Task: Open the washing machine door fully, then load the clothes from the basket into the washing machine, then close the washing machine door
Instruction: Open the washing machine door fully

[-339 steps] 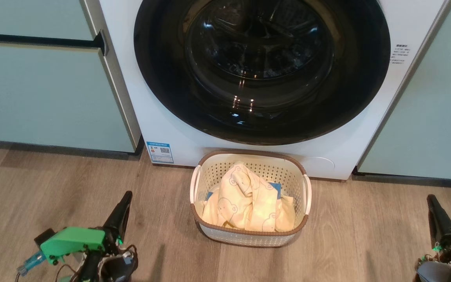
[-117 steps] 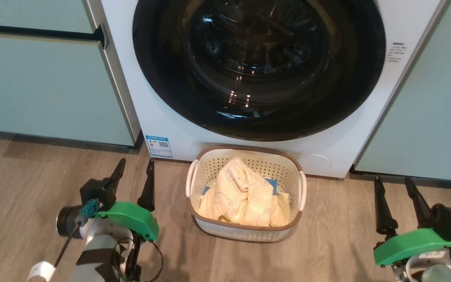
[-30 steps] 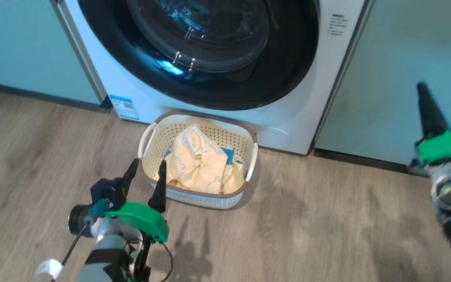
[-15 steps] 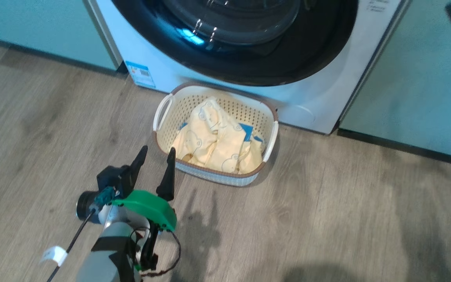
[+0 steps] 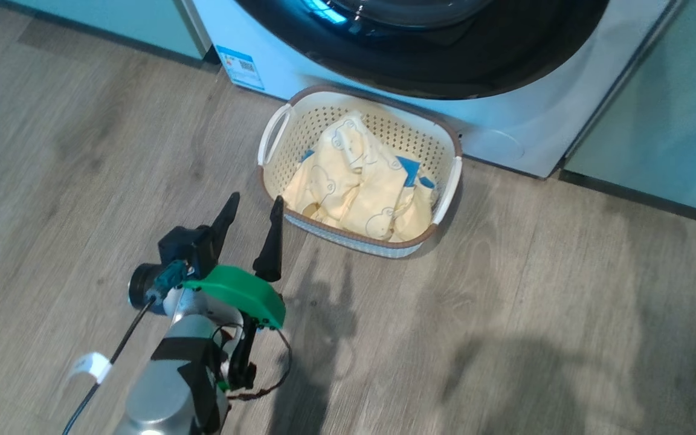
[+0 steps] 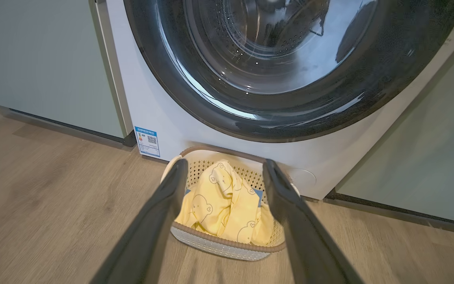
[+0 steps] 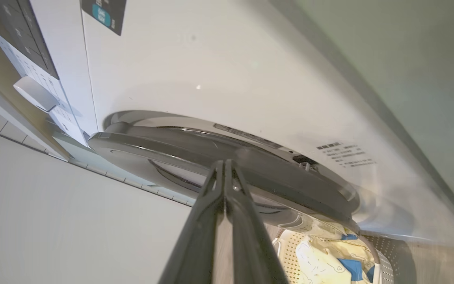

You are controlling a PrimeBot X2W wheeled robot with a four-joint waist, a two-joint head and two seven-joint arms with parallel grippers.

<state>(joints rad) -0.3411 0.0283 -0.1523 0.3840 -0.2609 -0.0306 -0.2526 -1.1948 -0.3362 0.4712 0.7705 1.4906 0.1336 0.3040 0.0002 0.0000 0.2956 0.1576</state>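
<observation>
Nearest, at seven o'clock in the head view: left gripper (image 5: 256, 198) on a silver forearm (image 5: 167, 386). Hangs over the wooden floor (image 5: 505, 338), two dark fingers (image 5: 270, 241) spread apart, gripping nothing. Points toward one o'clock, at the basket (image 5: 318, 121) just past the fingertips, not touching.

Next out, just above centre: cream basket with a brown rim, standing on the floor close against the foot of the washing machine (image 5: 541, 103). Holds the clothes (image 5: 354, 181), a heap of pale yellow cloth printed with bears, with a blue piece (image 5: 409, 170) poking out at three o'clock of the heap. Framed between the two open fingers in the left wrist view.

Farther, across twelve o'clock: white washing machine, with the round glossy black door (image 5: 475, 54) standing ajar from the front. Small blue label (image 5: 240, 59) low on the front at eleven o'clock. Pale green cabinets (image 5: 674, 109) at ten and two o'clock.

Farthest, in the right wrist view: right gripper (image 7: 224, 162) raised level with the door's rim, fingers pressed together with nothing between. Tips right at the rim; impossible to tell whether touching.
</observation>
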